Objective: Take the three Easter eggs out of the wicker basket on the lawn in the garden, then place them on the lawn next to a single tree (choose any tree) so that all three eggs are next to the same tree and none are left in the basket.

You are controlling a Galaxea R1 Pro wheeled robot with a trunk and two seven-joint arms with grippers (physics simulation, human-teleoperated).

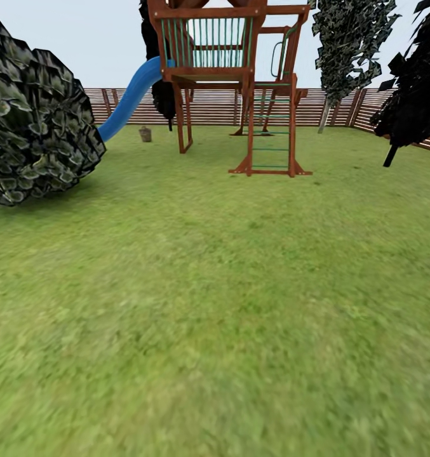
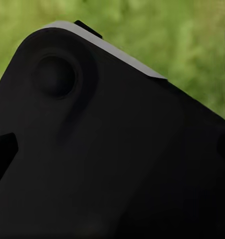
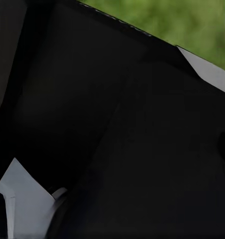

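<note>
Lawn lay nearest, bare grass w/ no eggs showing. A small brown thing far off by the slide may have been the basket; too small to tell. You'd best drive there, clearing the bush at the lawn's left edge and the tower. Pale-trunked tree stood by the fence. Grippers' state: can't tell, dark robot body blocked both wrist cams.

Wooden play tower with ladder stands mid-yard | blue slide runs down on its left | slatted brown fence behind it | dark leafy bush further left | pale sky above
</note>
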